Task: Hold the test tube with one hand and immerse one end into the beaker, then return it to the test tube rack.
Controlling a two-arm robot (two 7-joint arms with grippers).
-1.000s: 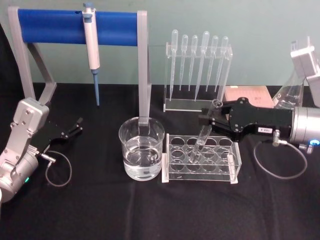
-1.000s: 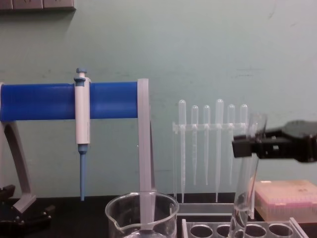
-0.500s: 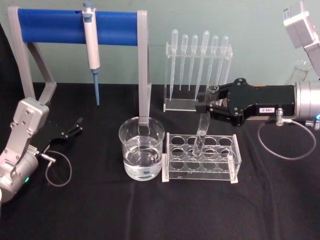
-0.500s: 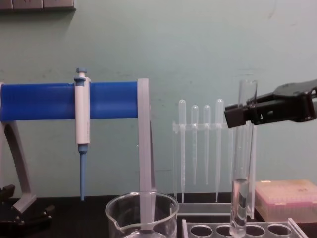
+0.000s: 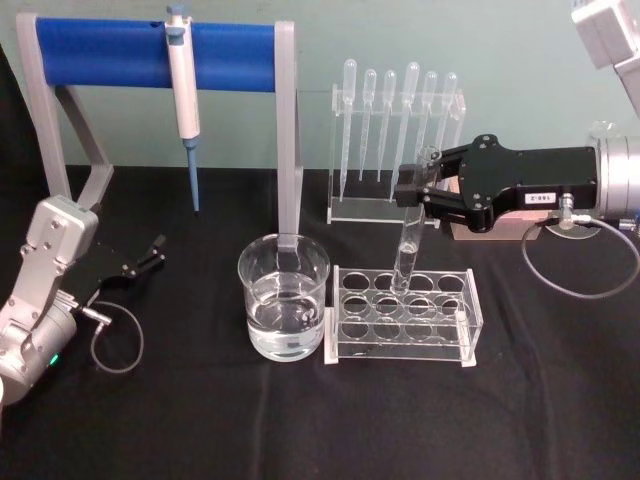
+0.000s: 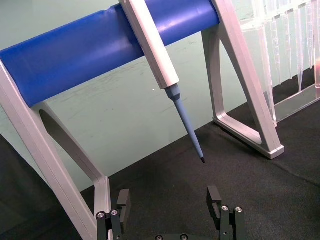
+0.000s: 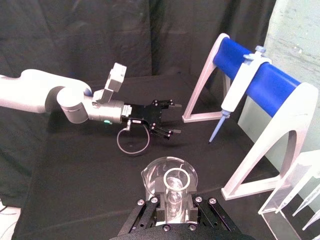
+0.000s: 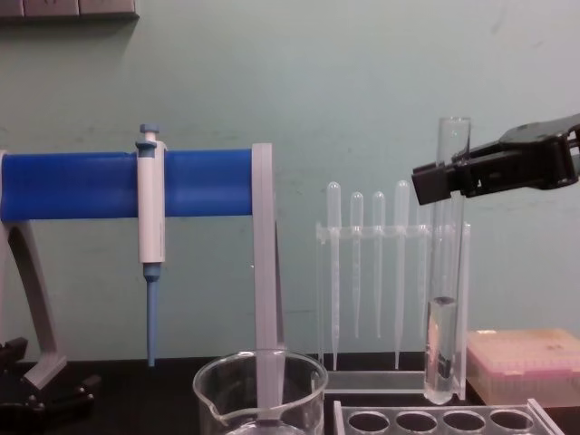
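Note:
My right gripper [image 5: 410, 198] is shut on the test tube [image 5: 409, 245] near its rim. The tube hangs upright with its rounded bottom just above the back row of the clear tube rack [image 5: 405, 318]. In the chest view the test tube [image 8: 446, 272] holds some liquid in its lower part, and the right gripper [image 8: 433, 181] grips it high up. The beaker [image 5: 284, 300], partly filled with clear liquid, stands left of the rack. From the right wrist view the test tube's rim [image 7: 175, 181] sits in front of the beaker [image 7: 152, 172]. My left gripper [image 5: 152, 252] rests open at the far left.
A white-and-blue pipettor [image 5: 182, 90] hangs on the blue-barred stand [image 5: 110, 52] behind the beaker. A clear holder with several plastic pipettes [image 5: 395, 130] stands at the back. A pink box [image 8: 526, 362] lies at the right. The left gripper [image 6: 168, 200] sits to the left of the pipettor tip.
My right gripper has risen with the test tube, drawing it up out of the rack hole. The tube went from tilted to upright. The left arm has not moved.

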